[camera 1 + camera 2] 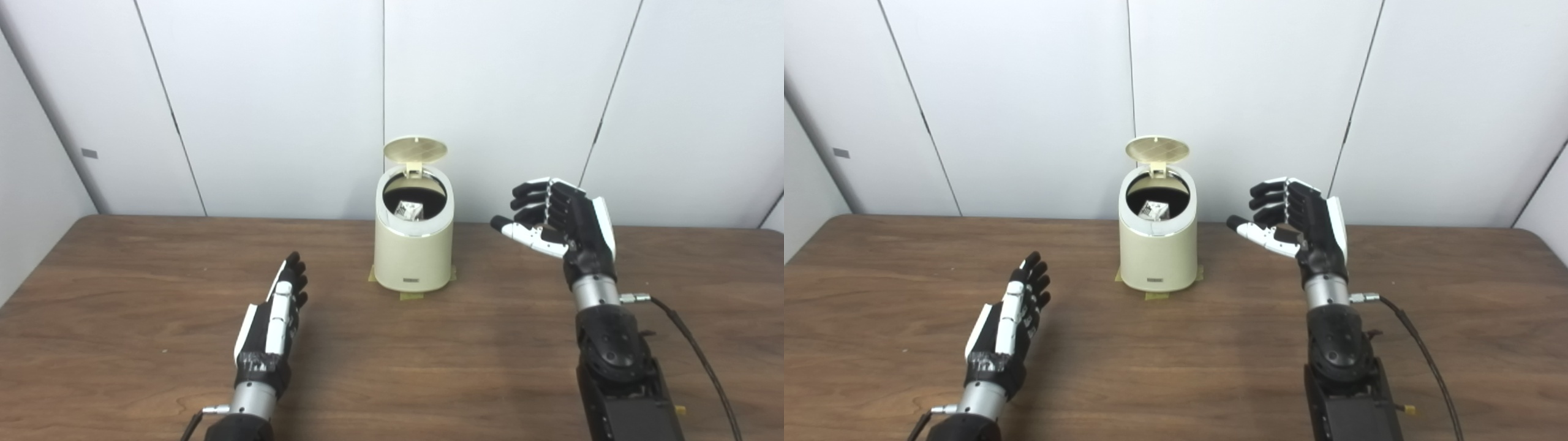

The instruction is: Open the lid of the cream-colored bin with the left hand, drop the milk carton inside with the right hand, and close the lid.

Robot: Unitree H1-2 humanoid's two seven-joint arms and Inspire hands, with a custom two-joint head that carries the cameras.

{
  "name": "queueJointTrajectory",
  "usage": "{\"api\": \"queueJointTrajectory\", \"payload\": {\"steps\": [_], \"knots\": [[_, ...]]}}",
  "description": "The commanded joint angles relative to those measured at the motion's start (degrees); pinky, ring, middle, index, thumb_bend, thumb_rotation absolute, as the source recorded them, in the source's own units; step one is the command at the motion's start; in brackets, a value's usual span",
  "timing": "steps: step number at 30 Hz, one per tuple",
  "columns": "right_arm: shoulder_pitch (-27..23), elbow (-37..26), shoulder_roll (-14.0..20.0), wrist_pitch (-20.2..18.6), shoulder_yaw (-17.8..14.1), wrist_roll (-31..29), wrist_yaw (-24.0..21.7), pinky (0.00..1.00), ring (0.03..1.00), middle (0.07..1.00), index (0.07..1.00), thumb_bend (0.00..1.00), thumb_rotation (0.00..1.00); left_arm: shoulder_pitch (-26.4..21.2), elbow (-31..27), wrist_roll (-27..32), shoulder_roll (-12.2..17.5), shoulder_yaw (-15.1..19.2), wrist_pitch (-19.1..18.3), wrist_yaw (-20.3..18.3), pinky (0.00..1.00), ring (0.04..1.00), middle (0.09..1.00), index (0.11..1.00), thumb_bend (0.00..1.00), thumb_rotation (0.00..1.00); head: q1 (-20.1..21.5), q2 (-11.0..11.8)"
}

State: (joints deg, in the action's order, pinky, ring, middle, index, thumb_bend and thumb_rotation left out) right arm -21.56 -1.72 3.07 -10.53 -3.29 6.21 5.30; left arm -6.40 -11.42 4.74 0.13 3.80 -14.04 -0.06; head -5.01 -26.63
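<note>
- Cream-colored bin [414, 254] stands mid-frame, its lid [415, 149] tipped up, milk carton [409, 211] inside.
- Left hand [274, 321], lower left: fingers straight, empty.
- Right hand [560, 217], right of bin: fingers loosely curled, empty.

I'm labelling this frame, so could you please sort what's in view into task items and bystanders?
Task items: cream-colored bin, its raised lid, milk carton inside, left robot hand, right robot hand.

Bystanders: tape under the bin, table, cable.
</note>
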Motion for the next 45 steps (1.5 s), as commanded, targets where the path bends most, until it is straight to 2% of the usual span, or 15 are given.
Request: {"api": "queueJointTrajectory", "payload": {"steps": [1, 3, 4, 6, 7, 8, 12, 15, 19, 24, 32, 36, 40, 45], "knots": [[0.1, -3.6, 0.0, -0.8, -0.5, -3.2, -2.0, 0.48, 0.537, 0.499, 0.494, 0.52, 0.01, -5.2, -1.3, 1.3, 1.5, 0.7, -0.3, -0.7, 1.0, 0.986, 0.983, 1.0, 0.51, 0.97, -0.2, 0.0], [2.1, -4.8, 0.0, -1.7, -0.6, -4.9, -3.0, 0.55, 0.633, 0.645, 0.496, 0.51, 0.13, -7.5, -0.9, 1.5, 3.0, 1.0, -1.0, -1.3, 0.98, 0.977, 0.976, 0.994, 0.5, 0.97, -0.6, 0.3], [3.2, -5.3, 0.0, -1.8, -0.7, -6.0, -3.6, 0.58, 0.665, 0.685, 0.604, 0.52, 0.25, -9.0, -0.8, 1.5, 3.7, 1.2, -1.9, -1.4, 0.98, 0.974, 0.97, 0.99, 0.49, 0.98, -0.8, 0.4], [5.3, -5.5, -0.3, -1.1, -1.3, -8.6, -4.7, 0.67, 0.747, 0.771, 0.749, 0.51, 0.44, -12.7, -0.5, 1.8, 5.3, 1.4, -3.8, -1.6, 0.98, 0.97, 0.957, 0.979, 0.5, 0.97, -1.1, 0.7], [6.1, -5.6, -0.4, -0.7, -1.5, -9.6, -5.0, 0.7, 0.786, 0.811, 0.793, 0.51, 0.51, -14.4, -0.2, 2.0, 6.2, 1.4, -4.7, -1.9, 0.98, 0.975, 0.96, 0.982, 0.51, 0.98, -1.5, 0.4], [6.8, -5.5, -0.6, -0.4, -1.6, -10.3, -5.2, 0.7, 0.786, 0.811, 0.793, 0.51, 0.51, -15.9, 0.2, 2.2, 6.9, 1.5, -5.6, -2.2, 0.98, 0.975, 0.96, 0.982, 0.51, 0.98, -1.9, 0.3], [9.6, -5.6, -1.5, 1.1, -1.5, -11.8, -5.2, 0.78, 0.834, 0.858, 0.845, 0.53, 0.63, -22.3, 3.2, 2.6, 9.7, 1.6, -8.4, -3.4, 0.99, 0.981, 0.964, 0.984, 0.53, 0.98, -3.3, 0.2], [11.8, -5.2, -1.9, 3.5, -1.2, -12.8, -6.0, 0.83, 0.867, 0.889, 0.889, 0.55, 0.71, -27.7, 7.1, 3.9, 11.7, 2.0, -8.3, -5.3, 0.98, 0.967, 0.954, 0.968, 0.54, 0.97, -3.6, 0.5], [13.4, -4.5, -3.2, 6.3, -1.4, -14.1, -5.9, 0.85, 0.875, 0.893, 0.897, 0.57, 0.76, -32.6, 11.5, 3.7, 13.7, 1.4, -8.2, -7.2, 0.98, 0.965, 0.956, 0.963, 0.55, 0.97, -3.1, 0.5], [14.9, -4.1, -3.4, 8.5, -1.5, -14.3, -6.1, 0.83, 0.862, 0.879, 0.881, 0.6, 0.81, -36.7, 15.7, 1.7, 14.1, -0.3, -7.1, -7.5, 0.98, 0.962, 0.954, 0.949, 0.53, 1.0, -3.3, 0.4], [16.2, -5.1, -2.3, 10.2, -1.8, -15.1, -6.6, 0.85, 0.871, 0.883, 0.892, 0.56, 0.87, -42.9, 24.3, -3.9, 15.5, -6.7, -2.3, -11.0, 0.96, 0.942, 0.944, 0.917, 0.53, 1.0, -2.4, 0.8], [17.0, -5.8, -2.0, 11.0, -1.7, -16.2, -7.2, 0.85, 0.875, 0.887, 0.893, 0.56, 0.88, -45.6, 28.3, -8.5, 16.9, -11.8, 1.0, -14.0, 0.95, 0.936, 0.898, 0.896, 0.54, 1.0, -2.1, 0.9], [17.5, -6.0, -2.2, 11.0, -1.7, -16.7, -6.9, 0.85, 0.872, 0.885, 0.89, 0.57, 0.88, -47.4, 29.3, -13.2, 17.6, -16.5, 2.5, -16.3, 0.95, 0.942, 0.882, 0.898, 0.53, 1.0, -2.0, 1.1], [18.0, -5.7, -2.6, 11.0, -1.6, -16.9, -6.6, 0.83, 0.856, 0.877, 0.886, 0.55, 0.9, -49.1, 30.4, -17.7, 17.1, -20.0, 4.6, -17.2, 0.92, 0.925, 0.872, 0.888, 0.52, 1.0, -1.1, 1.5]]}}
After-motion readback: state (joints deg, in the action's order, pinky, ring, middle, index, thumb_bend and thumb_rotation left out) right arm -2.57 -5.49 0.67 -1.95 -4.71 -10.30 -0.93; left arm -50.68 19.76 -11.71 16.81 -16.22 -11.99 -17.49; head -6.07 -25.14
